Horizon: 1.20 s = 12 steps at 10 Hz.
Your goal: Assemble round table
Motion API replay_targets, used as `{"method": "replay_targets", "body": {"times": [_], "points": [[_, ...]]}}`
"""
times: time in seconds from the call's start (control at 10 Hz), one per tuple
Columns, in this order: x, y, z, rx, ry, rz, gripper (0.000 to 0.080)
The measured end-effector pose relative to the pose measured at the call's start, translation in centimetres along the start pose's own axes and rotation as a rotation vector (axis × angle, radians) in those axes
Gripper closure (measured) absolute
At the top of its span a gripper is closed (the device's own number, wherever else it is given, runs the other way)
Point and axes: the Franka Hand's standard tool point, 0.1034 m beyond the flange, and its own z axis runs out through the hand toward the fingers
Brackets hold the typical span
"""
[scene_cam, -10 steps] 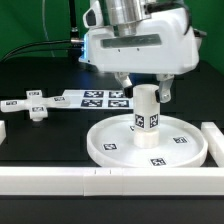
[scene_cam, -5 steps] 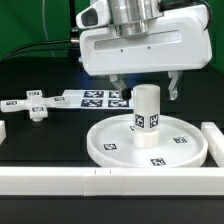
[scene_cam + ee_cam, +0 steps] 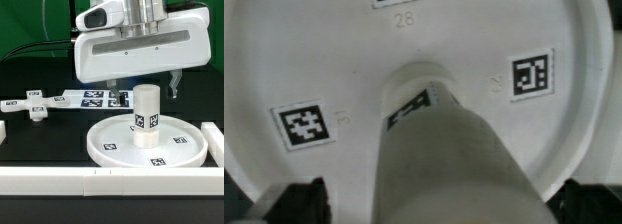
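Observation:
The large rimmed white disc point(image 3: 178, 152) lies on the black table with the short cylinder leg point(image 3: 148, 115) standing upright in its central hub. My gripper point(image 3: 147, 89) hangs just above the leg's top, open and empty, with one finger on each side and neither touching. In the wrist view the leg point(image 3: 446, 150) rises from the disc point(image 3: 331, 60) between my dark fingertips point(image 3: 303, 203). The small flat foot piece point(image 3: 37, 108) lies on the table at the exterior view's left, away from the gripper.
The marker board point(image 3: 92, 97) lies behind the disc. A long white border bar point(image 3: 100, 181) runs along the front, with a shorter one point(image 3: 214, 138) at the exterior view's right and a white end point(image 3: 3, 130) at its left.
My gripper has stayed just above the leg's top. The leg stays upright in the hub.

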Motion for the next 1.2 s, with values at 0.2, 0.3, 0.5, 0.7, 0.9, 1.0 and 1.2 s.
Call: {"method": "replay_targets", "body": {"times": [0.2,0.3,0.5,0.7,0.9,1.0,1.2], "points": [[-0.04,0.21,0.04,-0.006,-0.003,-0.13,0.0151],[-0.05,0.24,0.05,-0.006,-0.003,-0.153,0.0151],[0.01,0.5,0.14,-0.015,-0.003,-0.332,0.0151],[0.31,0.23,0.07,-0.05,-0.016,-0.636,0.0151],[0.37,0.07,0.09,-0.064,-0.037,-0.853,0.0151],[0.24,0.01,0.14,-0.062,-0.052,-0.904,0.0151],[0.21,0.41,0.11,-0.069,-0.062,-1.009,0.0151]]}}
